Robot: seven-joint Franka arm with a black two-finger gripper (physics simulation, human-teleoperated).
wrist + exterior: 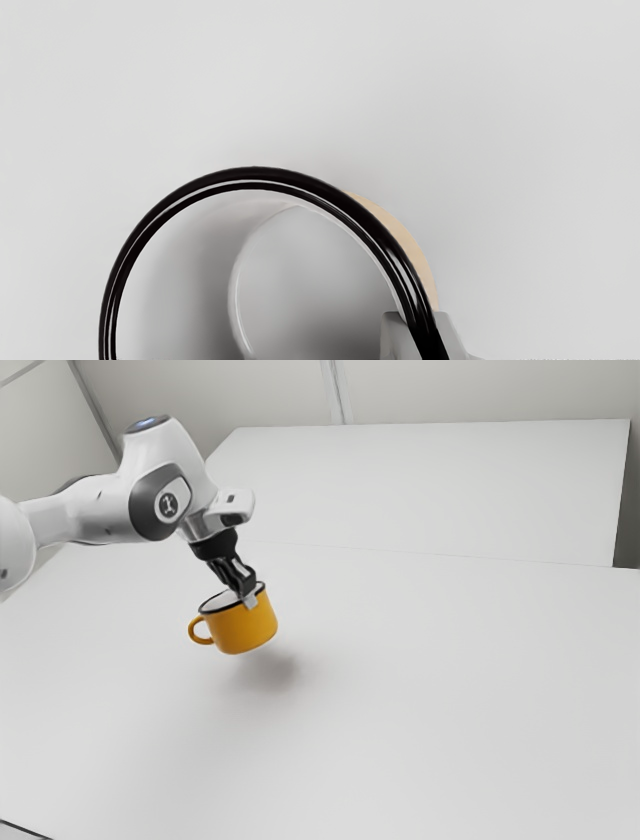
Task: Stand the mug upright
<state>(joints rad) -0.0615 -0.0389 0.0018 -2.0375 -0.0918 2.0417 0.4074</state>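
White table (400, 710) below, the gripper (248, 599) pinches the tilted mug (242, 628) narrowly by its rim (255, 174); level it before lowering gently

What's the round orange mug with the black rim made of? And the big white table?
The round orange mug looks like enamelled metal: its glossy black rim has bright highlights, and it's smooth white inside. It could be glazed ceramic. The flat white table looks smooth and matt, without grain, perhaps plastic or painted.

The mug (240, 630) is above the bench (420, 700), its rim (255, 174) between the fingers (250, 601), its handle (193, 630) toward the exterior view's left; its shadow (273, 673) lies on the bench.
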